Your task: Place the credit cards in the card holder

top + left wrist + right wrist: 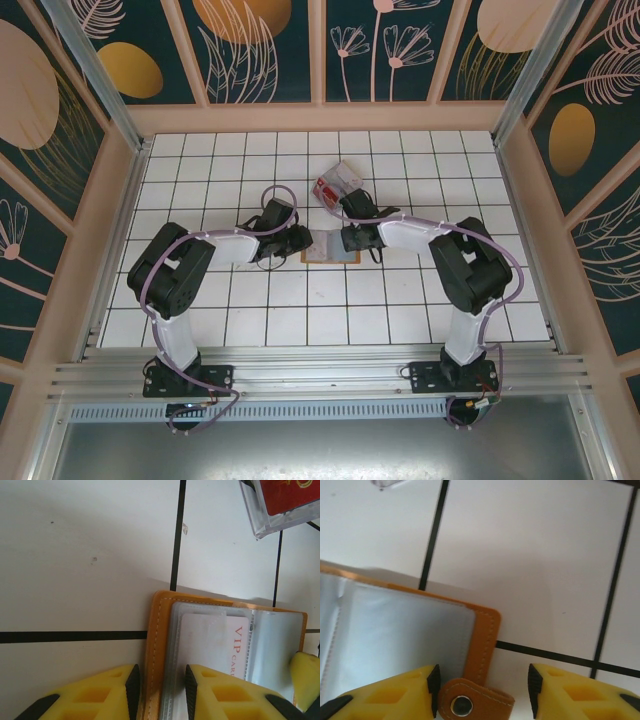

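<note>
1 white VIP card [212,642] sleeved | card holder [159,645] open | left jaws straddle holder edge | right jaws apart

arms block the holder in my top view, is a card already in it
Observer: Yes. The left wrist view shows a whitish VIP card in a clear sleeve of the open card holder.
Operator: wheres the red one
Observer: The red card lies in the clear box, beyond the holder's far corner.
Operator: right hand gripping anything
Observer: No. The right hand is open, with the holder's snap tab between its fingers.
</note>
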